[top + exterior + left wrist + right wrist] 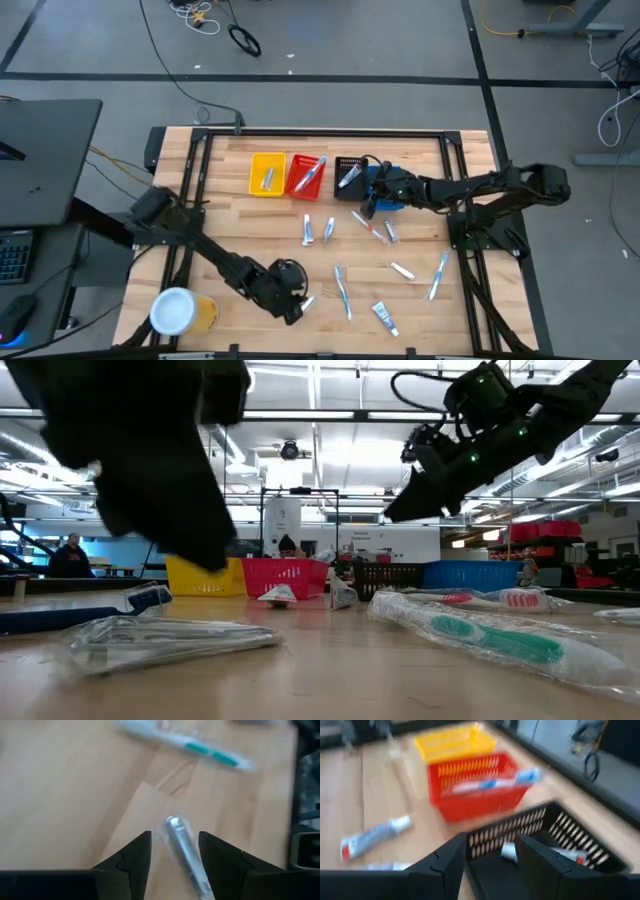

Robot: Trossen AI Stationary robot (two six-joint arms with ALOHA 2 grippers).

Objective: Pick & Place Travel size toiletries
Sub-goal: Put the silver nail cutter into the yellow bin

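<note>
Left hand (172,857) open astride silvery packet (184,851) nr worktop (420,300) front edge; right hand (490,865) open, empty, over black bin (580,842).

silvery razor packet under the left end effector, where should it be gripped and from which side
Grip the silvery razor packet across its narrow middle, coming straight down from above. It lies flat on the wooden table as a long slim shape, and the left end effector is open with one finger on each long side, so closing across the width looks like the surest hold.
</note>
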